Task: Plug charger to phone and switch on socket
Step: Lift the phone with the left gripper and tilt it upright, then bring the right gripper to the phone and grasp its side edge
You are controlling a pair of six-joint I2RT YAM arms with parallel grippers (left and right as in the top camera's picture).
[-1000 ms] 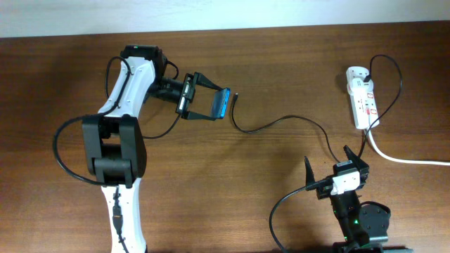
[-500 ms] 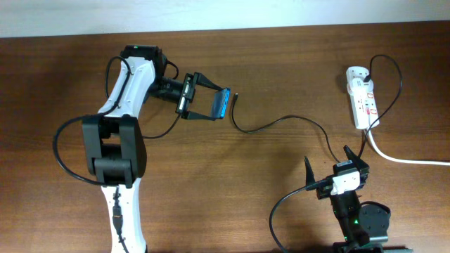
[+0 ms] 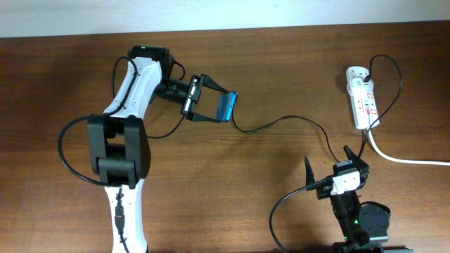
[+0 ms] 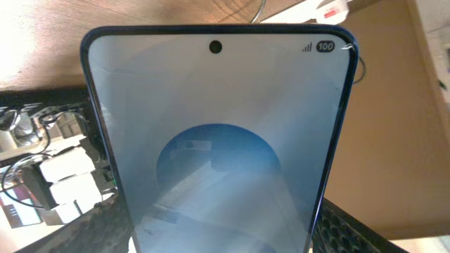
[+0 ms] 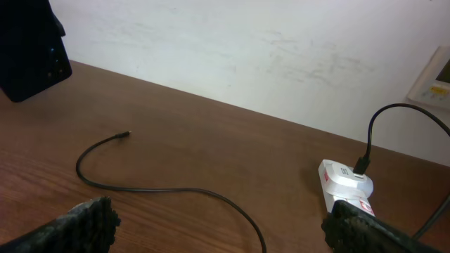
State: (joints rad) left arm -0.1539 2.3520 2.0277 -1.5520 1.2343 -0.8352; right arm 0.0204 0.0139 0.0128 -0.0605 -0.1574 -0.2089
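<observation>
Left gripper [image 3: 223,107] clamped the slick, rigid phone [image 4: 218,140] by its edges; right gripper [image 3: 328,158] gaped open. The limp charger [image 3: 281,120] likely needed gripping just behind its tip.

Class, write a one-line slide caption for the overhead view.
Left gripper holds the phone near the loose end of the charger; right gripper sits open, short of the socket.

Left arm [image 3: 133,77] rises from its base at the near left, reaches far, then bends right at the wrist. Left gripper [image 3: 222,106] points right, fingers [image 3: 213,88] clamped on the phone [image 3: 227,107], lifted. Right arm [image 3: 355,218] sits folded low at the near right. Right gripper [image 3: 328,165] points far, jaws spread wide, holding nothing; finger pads [image 5: 88,219] show at both near corners of the right wrist view.
</observation>
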